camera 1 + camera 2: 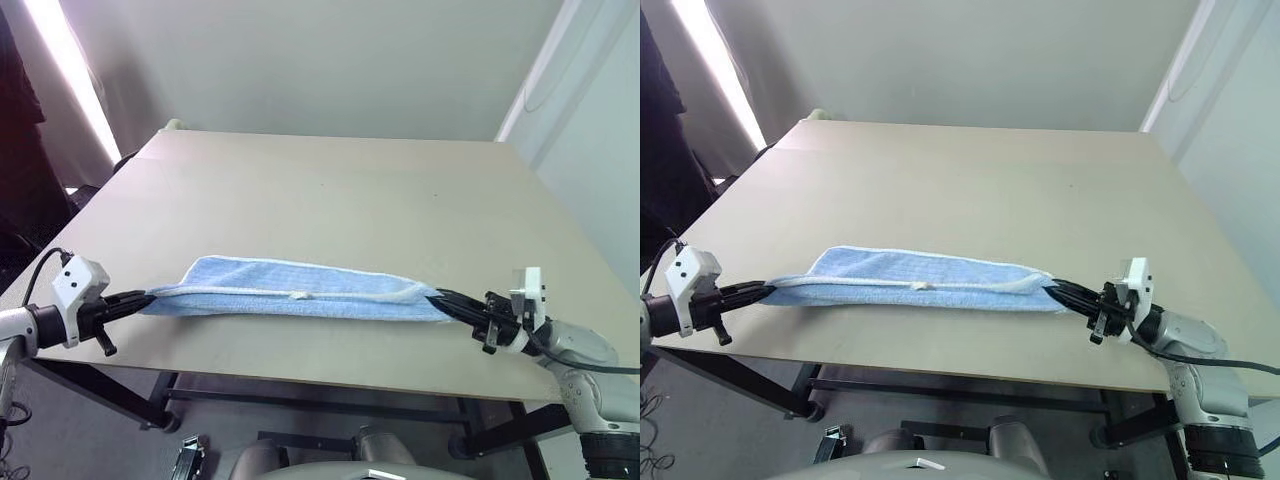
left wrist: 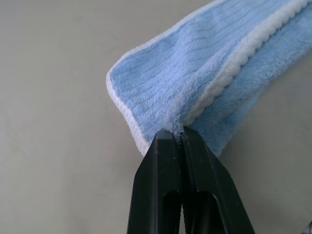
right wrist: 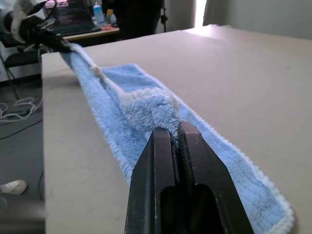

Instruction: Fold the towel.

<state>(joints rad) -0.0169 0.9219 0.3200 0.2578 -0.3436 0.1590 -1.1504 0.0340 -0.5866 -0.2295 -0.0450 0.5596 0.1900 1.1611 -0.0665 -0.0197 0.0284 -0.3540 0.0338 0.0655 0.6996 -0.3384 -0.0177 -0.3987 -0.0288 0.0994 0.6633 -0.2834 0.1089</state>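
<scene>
Big tan table (image 1: 330, 190), matte top, takes up most of the head views; dark frame legs show under its near edge. Pale wall behind it, bright light strip at far left.

Light-blue terry towel (image 1: 300, 290) lies on the table near the front edge, stretched sideways into a long narrow band between the two grippers. It is doubled over lengthwise; a whitish stitched hem (image 1: 930, 288) runs along the band's upper layer, with a small white tag or knot about midway. Far long edge also shows a thin white border.

Left gripper (image 1: 140, 297) at the towel's left end, black fingers pressed together on the bunched hem corner; left wrist view shows the cloth pinched right at the fingertips (image 2: 170, 141). Right gripper (image 1: 443, 298) at the towel's right end, fingers likewise clamped tight on a fluffy wad of the towel's edge, clear in the right wrist view. Both grippers sit low, close to table level, pointing inward toward each other.
</scene>
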